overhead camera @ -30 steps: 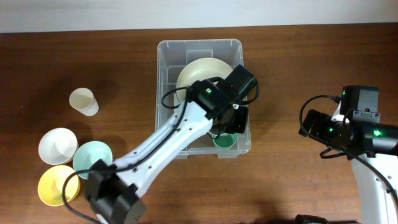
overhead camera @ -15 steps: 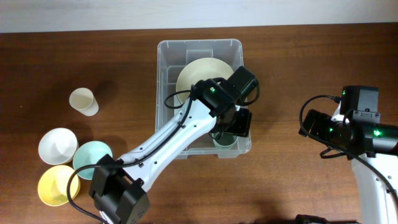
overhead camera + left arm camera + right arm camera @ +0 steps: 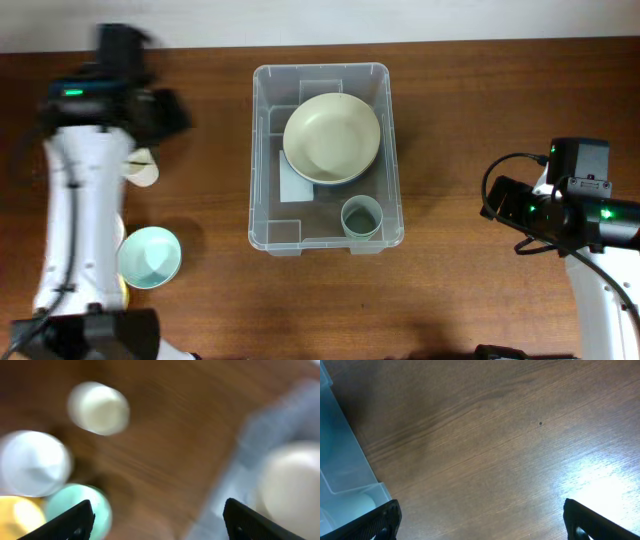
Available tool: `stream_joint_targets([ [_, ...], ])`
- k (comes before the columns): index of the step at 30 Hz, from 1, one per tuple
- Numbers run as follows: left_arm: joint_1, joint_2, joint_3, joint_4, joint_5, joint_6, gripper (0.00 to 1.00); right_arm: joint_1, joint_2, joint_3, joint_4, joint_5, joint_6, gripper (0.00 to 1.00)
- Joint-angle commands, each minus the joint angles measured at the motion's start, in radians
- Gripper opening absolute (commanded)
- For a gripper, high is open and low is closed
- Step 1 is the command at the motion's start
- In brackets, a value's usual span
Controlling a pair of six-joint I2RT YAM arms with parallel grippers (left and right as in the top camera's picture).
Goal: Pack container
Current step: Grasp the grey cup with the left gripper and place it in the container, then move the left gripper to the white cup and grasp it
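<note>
The clear container (image 3: 262, 150) stands mid-table. Inside it are a large cream bowl (image 3: 331, 138) and a small green cup (image 3: 361, 217), upright in the near right corner. My left gripper (image 3: 165, 112) is over the table's far left, away from the container. The blurred left wrist view shows this gripper (image 3: 160, 520) open and empty, with the container (image 3: 260, 445) to its right. My right gripper (image 3: 485, 525) hangs open over bare wood, right of the container's corner (image 3: 345, 485).
Under the left arm lie a cream cup (image 3: 98, 408), a white bowl (image 3: 32, 462), a teal bowl (image 3: 150, 256) and a yellow bowl (image 3: 20, 517). The right arm (image 3: 580, 200) sits at the right edge.
The left gripper opened and left the green cup in the container. The left arm then swung out of the container to the far left, over the bowls. The right arm stayed still.
</note>
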Motion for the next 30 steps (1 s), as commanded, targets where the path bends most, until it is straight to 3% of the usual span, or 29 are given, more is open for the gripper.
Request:
stream_joint_targets([
  [1,0.166,0.095,0.001,0.023,0.049,0.128,0.84,-0.007,0.000,-0.005,0.000,-0.003,-0.006,0.99],
  [5,0.221,0.214,0.001,0.049,0.082,0.161,0.84,-0.007,0.000,-0.005,0.000,-0.003,-0.006,0.99],
  [15,0.203,0.470,0.001,0.158,0.092,0.196,0.83,-0.007,0.000,-0.005,0.000,-0.002,-0.006,0.99],
  [19,0.203,0.509,0.001,0.187,0.092,0.196,0.77,-0.007,0.000,-0.005,0.000,-0.002,-0.006,0.99],
  [20,0.203,0.518,0.001,0.190,0.092,0.196,0.70,-0.007,0.000,-0.005,0.000,-0.002,-0.006,0.99],
  [22,0.203,0.533,0.001,0.190,0.092,0.196,0.46,-0.007,0.000,-0.005,0.000,-0.002,-0.006,0.99],
  [26,0.197,0.552,0.001,0.179,0.093,0.196,0.13,-0.007,0.000,-0.005,0.000,-0.002,-0.006,0.99],
  [29,0.186,0.550,0.008,0.174,0.092,0.196,0.01,-0.007,0.000,-0.005,0.000,-0.002,-0.006,0.99],
  [30,0.183,0.550,0.012,0.171,0.093,0.196,0.01,-0.007,0.000,-0.005,0.000,-0.002,-0.006,0.99],
])
